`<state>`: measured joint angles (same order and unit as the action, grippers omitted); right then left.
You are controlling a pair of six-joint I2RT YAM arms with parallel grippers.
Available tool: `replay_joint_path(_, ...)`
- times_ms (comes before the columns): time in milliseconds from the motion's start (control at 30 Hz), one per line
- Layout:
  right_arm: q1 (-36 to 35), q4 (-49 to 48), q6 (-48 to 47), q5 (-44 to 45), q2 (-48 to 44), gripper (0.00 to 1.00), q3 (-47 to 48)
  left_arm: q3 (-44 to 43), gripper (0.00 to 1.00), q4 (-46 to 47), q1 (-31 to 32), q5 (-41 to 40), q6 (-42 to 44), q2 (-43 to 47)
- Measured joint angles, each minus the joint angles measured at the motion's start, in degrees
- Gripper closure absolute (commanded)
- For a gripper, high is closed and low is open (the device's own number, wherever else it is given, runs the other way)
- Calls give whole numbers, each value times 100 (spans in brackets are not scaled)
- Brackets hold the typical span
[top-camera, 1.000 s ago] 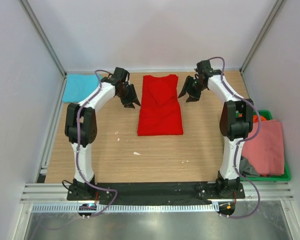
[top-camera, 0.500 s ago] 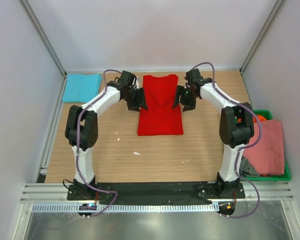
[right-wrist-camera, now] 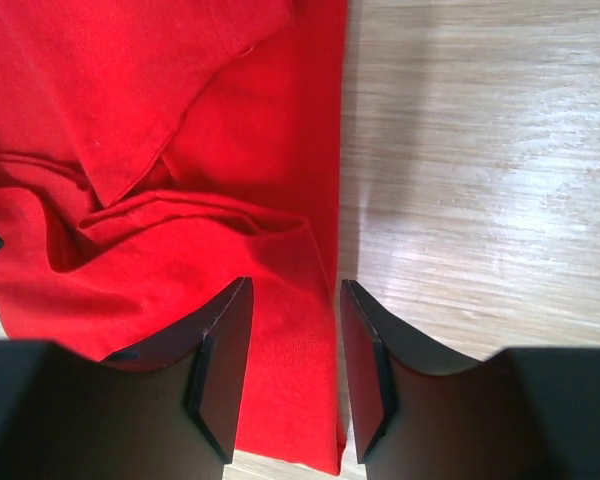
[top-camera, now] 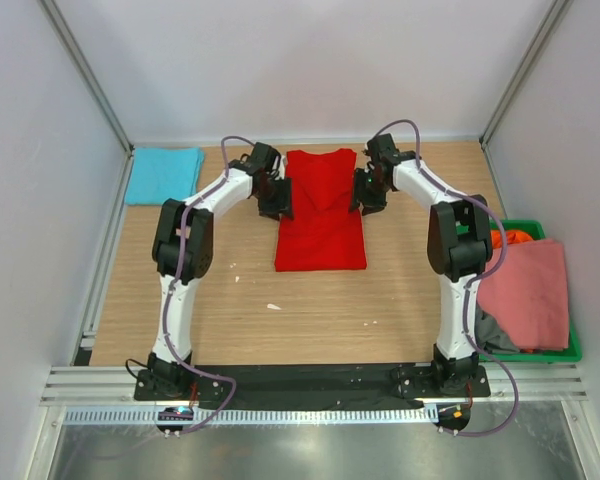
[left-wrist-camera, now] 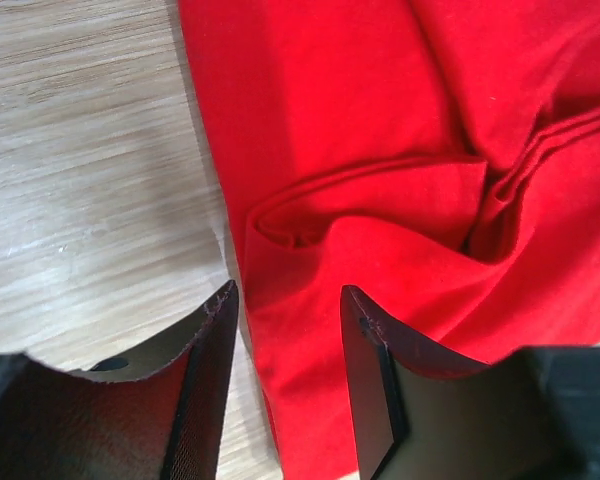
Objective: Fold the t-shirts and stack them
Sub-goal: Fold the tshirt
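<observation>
Red tee (top-camera: 320, 215): plain bright red throughout; the folds are shaded a darker red.
Turquoise tee (top-camera: 163, 175): plain turquoise blue.
Pink tee (top-camera: 528, 295): plain salmon pink.
Orange tee (top-camera: 515, 238): orange, only a scrap is shown.
Grey tee (top-camera: 492, 335): dark grey.
Crate (top-camera: 570, 352): green.
Table (top-camera: 310, 310): light brown wood grain, streaked paler.
Left arm (top-camera: 175, 250), right arm (top-camera: 458, 250): white shells, black joints.
Left gripper (left-wrist-camera: 285, 295), right gripper (right-wrist-camera: 295, 290): black fingers.
</observation>
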<state>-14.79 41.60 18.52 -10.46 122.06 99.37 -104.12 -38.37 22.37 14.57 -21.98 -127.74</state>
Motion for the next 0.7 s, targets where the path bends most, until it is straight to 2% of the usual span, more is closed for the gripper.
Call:
replay_joint_path(100,0,-7,-2,-17,87,55,52,-68,58,-7,0,37,-2,-120)
replay_joint_path(200,2,0,-2,-20,136,60,74,-96,66,-9,0,63,-9,-155)
replay_joint_path(267,2,2,0,-24,184,66,142,-142,81,-17,0,61,-17,-177)
replay_joint_path(300,2,-2,2,-33,214,71,186,-188,89,-26,0,59,-31,-190)
replay_joint_path(333,2,-4,0,-42,247,94,236,-223,100,-26,0,59,-17,-201)
replay_joint_path(367,7,-11,-35,-52,278,99,291,-271,100,-50,0,57,-20,-212)
replay_joint_path(700,66,66,70,15,367,99,557,-393,100,-55,-7,-155,-28,-216)
